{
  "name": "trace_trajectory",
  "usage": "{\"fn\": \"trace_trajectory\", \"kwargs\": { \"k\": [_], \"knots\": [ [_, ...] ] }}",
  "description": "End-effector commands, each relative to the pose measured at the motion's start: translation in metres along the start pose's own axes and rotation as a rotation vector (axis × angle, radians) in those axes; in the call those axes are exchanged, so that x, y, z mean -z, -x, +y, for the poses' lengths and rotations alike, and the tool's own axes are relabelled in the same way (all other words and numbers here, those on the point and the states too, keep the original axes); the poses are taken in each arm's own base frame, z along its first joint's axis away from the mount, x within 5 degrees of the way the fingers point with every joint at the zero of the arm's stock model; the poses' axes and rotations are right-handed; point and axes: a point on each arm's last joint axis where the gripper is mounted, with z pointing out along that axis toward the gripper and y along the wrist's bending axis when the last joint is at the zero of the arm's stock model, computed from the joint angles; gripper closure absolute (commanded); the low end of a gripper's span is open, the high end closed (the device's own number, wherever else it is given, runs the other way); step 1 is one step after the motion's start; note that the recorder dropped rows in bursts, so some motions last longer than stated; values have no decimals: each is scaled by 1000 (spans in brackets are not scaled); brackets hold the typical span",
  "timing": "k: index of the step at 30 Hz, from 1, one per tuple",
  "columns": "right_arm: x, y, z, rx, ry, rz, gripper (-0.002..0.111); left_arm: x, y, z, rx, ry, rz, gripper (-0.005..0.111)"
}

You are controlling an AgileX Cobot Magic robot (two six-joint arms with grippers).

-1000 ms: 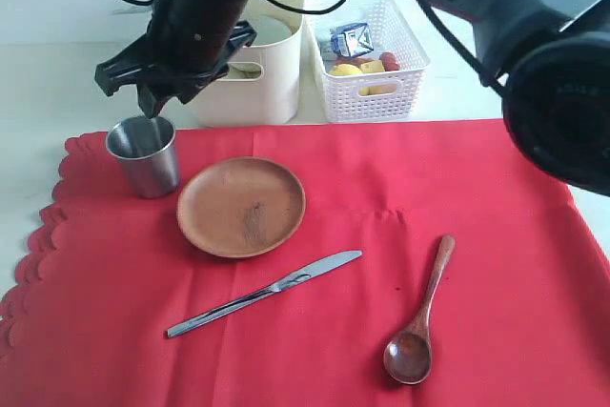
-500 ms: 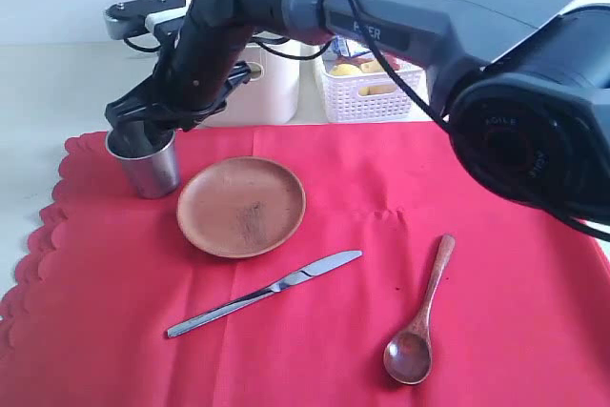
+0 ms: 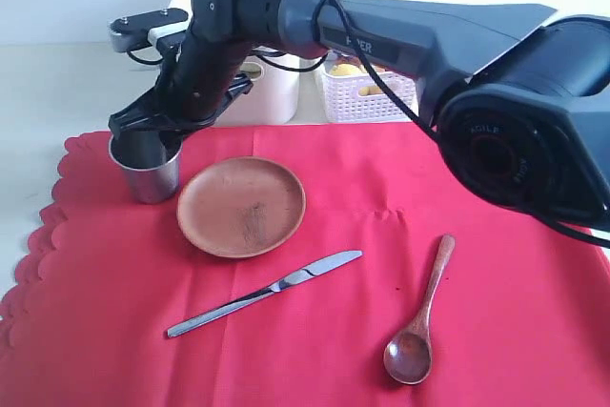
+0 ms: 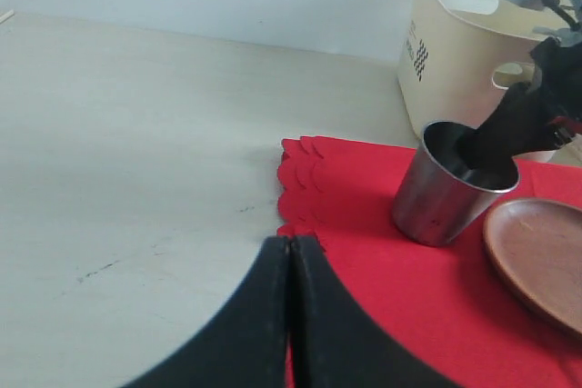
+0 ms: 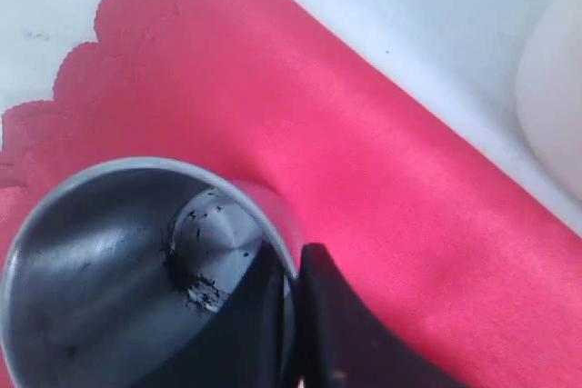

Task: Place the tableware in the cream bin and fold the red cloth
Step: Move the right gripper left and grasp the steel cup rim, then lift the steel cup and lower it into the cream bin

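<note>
The steel cup (image 3: 145, 167) stands upright on the red cloth (image 3: 400, 188) near its scalloped left edge. My right gripper (image 3: 152, 136) reaches across from the right and is shut on the cup's rim (image 5: 118, 261), one finger inside and one outside. A round wooden plate (image 3: 241, 206) lies beside the cup, with a steel knife (image 3: 267, 293) and a dark wooden spoon (image 3: 419, 316) nearer the front. The cream bin (image 3: 276, 92) stands behind the cloth. My left gripper (image 4: 290, 247) is shut and empty, well above the table, facing the cloth's scalloped edge, some way from the cup (image 4: 459, 188).
A white lattice basket (image 3: 367, 100) with food items stands right of the cream bin (image 4: 455, 52). The right arm's dark links stretch over the back of the cloth. Bare pale table lies left of the cloth (image 4: 364, 270).
My right gripper came down from above the cup onto its rim and closed on it. The cup, plate, knife and spoon have not moved.
</note>
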Motion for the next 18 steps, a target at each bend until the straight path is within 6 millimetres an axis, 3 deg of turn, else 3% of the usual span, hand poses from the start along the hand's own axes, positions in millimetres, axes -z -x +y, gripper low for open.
{"fn": "trace_trajectory", "kwargs": {
  "k": [1, 8, 13, 18],
  "knots": [
    [9, 5, 2, 10, -2, -26, 108, 0, 0, 0, 7, -3, -7, 107],
    [54, 20, 14, 31, 7, -87, 108, 0, 0, 0, 7, -3, -7, 107],
    [117, 33, 27, 103, -4, -170, 108, 0, 0, 0, 7, -3, -7, 107],
    [159, 38, 31, 155, -62, -238, 108, 0, 0, 0, 7, -3, -7, 107]
  ]
}}
